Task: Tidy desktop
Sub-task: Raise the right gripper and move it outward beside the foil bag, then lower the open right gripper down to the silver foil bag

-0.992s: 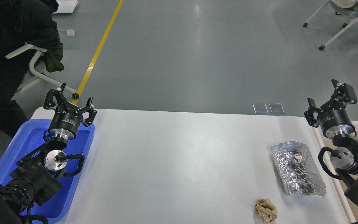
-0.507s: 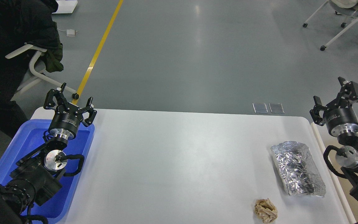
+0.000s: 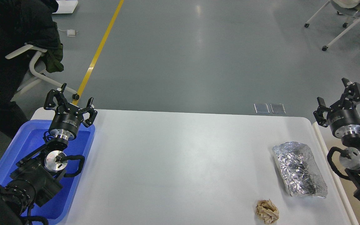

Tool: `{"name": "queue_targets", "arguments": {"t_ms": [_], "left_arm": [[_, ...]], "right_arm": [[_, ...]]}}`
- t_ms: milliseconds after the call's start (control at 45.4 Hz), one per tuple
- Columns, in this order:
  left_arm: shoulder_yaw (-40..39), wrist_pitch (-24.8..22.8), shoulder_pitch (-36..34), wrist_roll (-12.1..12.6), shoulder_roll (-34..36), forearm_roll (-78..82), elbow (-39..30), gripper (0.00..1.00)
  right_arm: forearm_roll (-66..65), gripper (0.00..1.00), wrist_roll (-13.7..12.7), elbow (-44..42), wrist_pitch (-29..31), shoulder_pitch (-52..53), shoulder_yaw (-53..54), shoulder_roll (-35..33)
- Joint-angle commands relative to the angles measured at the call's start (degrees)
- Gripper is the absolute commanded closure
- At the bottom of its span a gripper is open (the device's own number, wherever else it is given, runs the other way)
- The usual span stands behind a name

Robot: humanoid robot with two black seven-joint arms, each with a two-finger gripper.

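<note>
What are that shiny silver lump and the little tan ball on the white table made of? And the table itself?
The silver lump looks like crinkled aluminium foil: mirror-bright, with many sharp creases. What it wraps, if anything, can't be seen. The tan ball seems to be crumpled paper, matte with soft folds. The desktop has a smooth white, faintly glossy finish, perhaps laminate or plastic; the look leaves that open.

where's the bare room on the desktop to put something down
The desktop is bare from the blue tray on its left across to the foil sheet. Crowded only near the right edge: the foil, with the crumpled paper ball in front of it.
</note>
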Motion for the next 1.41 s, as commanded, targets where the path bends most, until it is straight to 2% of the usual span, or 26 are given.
{"name": "queue_targets", "arguments": {"t_ms": [0, 242, 617, 772, 970, 1190, 1389], "left_arm": [[0.0, 0.0, 0.0, 0.0, 0.0, 0.0, 0.0, 0.0], [0.0, 0.0, 0.0, 0.0, 0.0, 0.0, 0.0, 0.0], [0.0, 0.0, 0.0, 0.0, 0.0, 0.0, 0.0, 0.0], [0.0, 0.0, 0.0, 0.0, 0.0, 0.0, 0.0, 0.0], [0.0, 0.0, 0.0, 0.0, 0.0, 0.0, 0.0, 0.0], [-0.09, 0.0, 0.0, 0.0, 0.0, 0.0, 0.0, 0.0], [0.0, 0.0, 0.0, 0.0, 0.0, 0.0, 0.0, 0.0]], "right_arm": [[0.0, 0.0, -0.08, -0.19, 0.15, -0.52, -0.2, -0.32], [-0.7, 0.0, -0.17, 0.16, -0.29, 0.27, -6.95, -4.62], [-2.45, 0.0, -0.17, 0.16, -2.93, 12.74, -45.35, -16.84], [-11.32, 0.0, -0.17, 0.16, -3.1, 18.98, -59.95, -17.11], [-31.17, 0.01, -0.08, 0.16, -3.72, 23.82, -69.98, -17.19], [-54.13, 0.01, -0.08, 0.07, -12.06, 24.35, -76.22, -16.67], [-56.6, 0.01, 0.01, 0.07, -16.81, 23.65, -84.22, -14.91]]}}
